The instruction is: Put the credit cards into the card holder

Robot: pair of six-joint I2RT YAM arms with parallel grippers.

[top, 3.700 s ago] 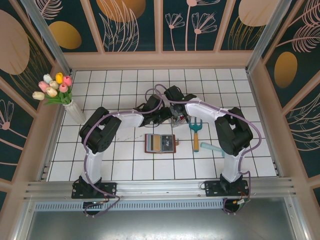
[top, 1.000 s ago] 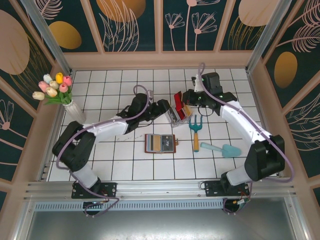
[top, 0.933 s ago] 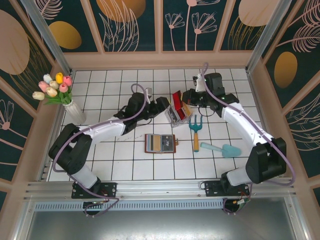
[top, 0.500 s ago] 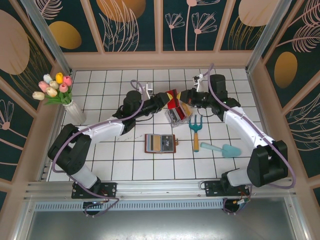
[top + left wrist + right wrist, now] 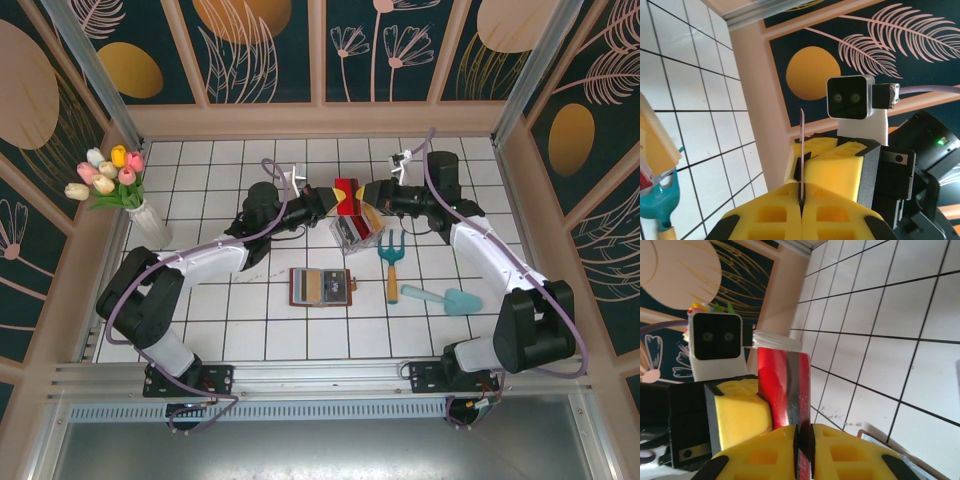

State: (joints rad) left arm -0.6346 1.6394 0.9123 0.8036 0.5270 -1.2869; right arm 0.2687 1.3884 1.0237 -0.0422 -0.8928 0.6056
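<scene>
A red credit card [image 5: 347, 192] with a grey stripe was held upright above the table [image 5: 230, 320], between the two grippers. The left gripper [image 5: 329, 197] was seen clamped tight on one edge of it. The right gripper [image 5: 363, 199] had its yellow pads set close against both faces of the card, but whether they pressed on it could not be told.

The card holder [image 5: 321, 287], brown leather with paler inner pockets, was laid open flat near the table's middle, apart from both grippers. A clear plastic box [image 5: 356, 230] with more cards in it was seen between the held card and the holder. A small rake [image 5: 391, 258] and a teal trowel [image 5: 447, 298] were laid to the right, and a vase of tulips [image 5: 140, 215] was stood far left.
</scene>
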